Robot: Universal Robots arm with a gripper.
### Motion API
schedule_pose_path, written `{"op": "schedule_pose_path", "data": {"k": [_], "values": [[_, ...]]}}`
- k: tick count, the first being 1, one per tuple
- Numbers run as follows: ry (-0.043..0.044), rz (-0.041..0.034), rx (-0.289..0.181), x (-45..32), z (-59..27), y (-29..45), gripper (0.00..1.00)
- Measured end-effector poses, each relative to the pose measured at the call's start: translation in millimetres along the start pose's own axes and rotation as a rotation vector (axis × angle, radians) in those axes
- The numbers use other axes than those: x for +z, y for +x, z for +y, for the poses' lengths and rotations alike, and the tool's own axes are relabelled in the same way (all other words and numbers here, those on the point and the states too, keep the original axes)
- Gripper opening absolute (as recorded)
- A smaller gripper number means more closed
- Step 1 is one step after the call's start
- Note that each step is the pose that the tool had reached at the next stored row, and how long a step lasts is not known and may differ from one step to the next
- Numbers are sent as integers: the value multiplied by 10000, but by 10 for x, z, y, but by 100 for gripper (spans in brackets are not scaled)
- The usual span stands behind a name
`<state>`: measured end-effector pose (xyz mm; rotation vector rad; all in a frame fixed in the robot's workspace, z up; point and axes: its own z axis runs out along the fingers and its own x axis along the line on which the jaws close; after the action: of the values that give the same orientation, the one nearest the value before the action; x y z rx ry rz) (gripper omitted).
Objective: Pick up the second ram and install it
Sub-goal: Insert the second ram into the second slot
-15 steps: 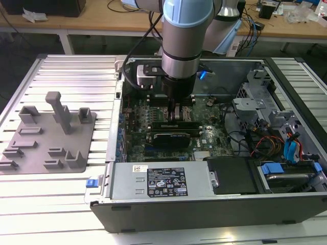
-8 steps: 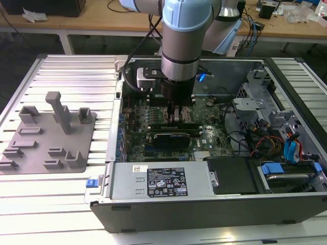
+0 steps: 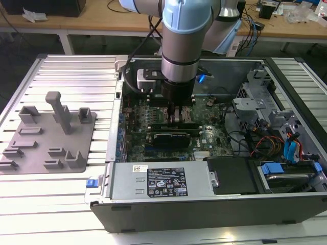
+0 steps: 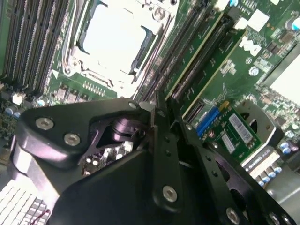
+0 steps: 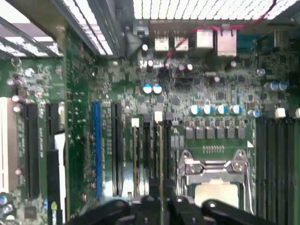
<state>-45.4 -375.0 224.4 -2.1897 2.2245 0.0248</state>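
My gripper (image 3: 177, 116) reaches down into the open computer case (image 3: 286, 92), over the memory slots beside the CPU socket (image 5: 213, 187). In the first wrist view the second ram (image 5: 160, 159) stands on edge in a slot as a thin stick, and its near end runs in between the black fingers of the gripper (image 5: 160, 200). Another stick (image 5: 135, 159) sits parallel to it, one slot over. In the second wrist view the gripper (image 4: 159, 107) has its fingers drawn close together next to the socket (image 4: 112, 37), with the held end hidden behind them.
A black expansion card (image 3: 173, 137) lies just in front of the gripper. The power supply (image 3: 163, 181) fills the case's front left part. Drive bays and cables (image 3: 286, 148) crowd the exterior view's right. A grey holder tray (image 3: 51, 132) stands on the table at the exterior view's left.
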Motion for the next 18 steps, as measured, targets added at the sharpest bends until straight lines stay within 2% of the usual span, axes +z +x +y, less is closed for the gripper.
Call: {"op": "schedule_pose_path", "data": {"k": [1, 2, 6, 7, 8, 10, 13, 18], "values": [[-3, 6, 0, -1, 1, 1, 17], [-1, 3, 1, -31, 1, 0, 17], [-2, 4, 1, -234, 1, -9, 17], [-1, 2, 1, -307, 0, -12, 17], [-2, 2, 2, -333, 0, -13, 17], [-4, 6, 2, -336, -26, -13, 17], [-2, 4, 1, -335, -167, -14, 17], [-2, 5, 6, -335, -167, -15, 15]]}}
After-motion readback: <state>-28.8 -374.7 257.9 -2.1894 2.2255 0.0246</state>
